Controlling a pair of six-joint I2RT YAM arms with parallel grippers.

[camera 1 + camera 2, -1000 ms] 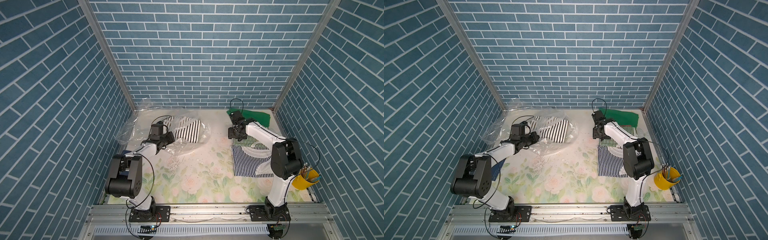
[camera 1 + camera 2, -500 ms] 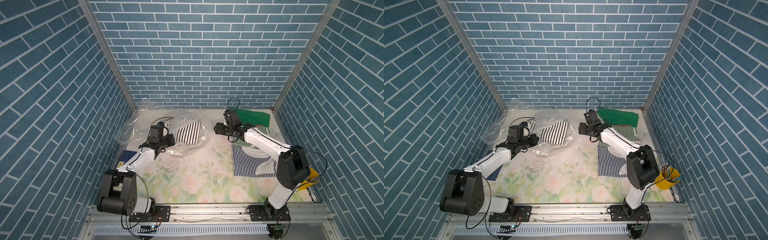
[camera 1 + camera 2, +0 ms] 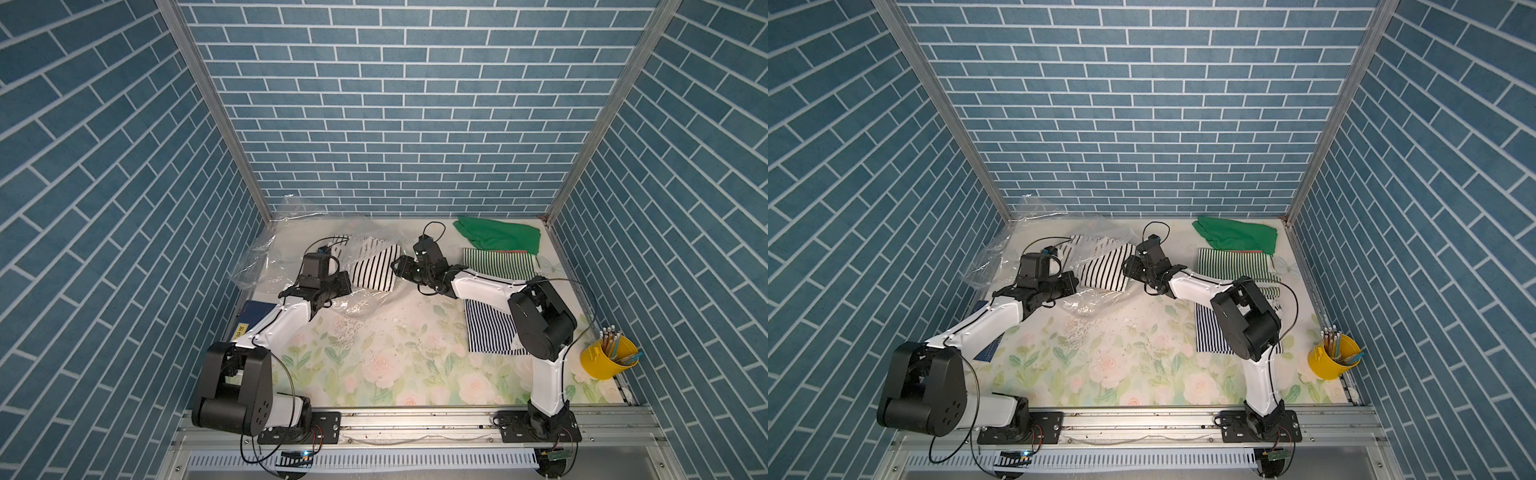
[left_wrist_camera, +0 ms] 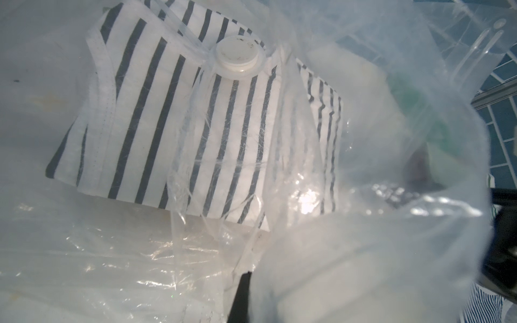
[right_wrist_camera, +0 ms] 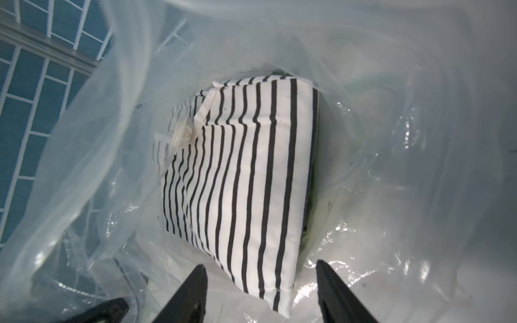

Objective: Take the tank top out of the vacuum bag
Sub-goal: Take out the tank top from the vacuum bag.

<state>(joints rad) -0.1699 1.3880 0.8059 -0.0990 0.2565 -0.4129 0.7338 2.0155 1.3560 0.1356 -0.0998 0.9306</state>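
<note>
Folded striped tank top inside crinkly clear vacuum bag, lengthwise straight ahead of nearer right gripper, jaws parted astride its near corner; left gripper pinched shut on bag plastic.

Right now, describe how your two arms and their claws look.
Both arms, the left arm and the right arm, have glossy white tubular links between bulky, rounded black joint housings. Thin black cables loop off each wrist and near each base. The left arm reaches over a dark blue item with a small yellow label. The left claw and the right claw have slim, tapered black fingers.
</note>
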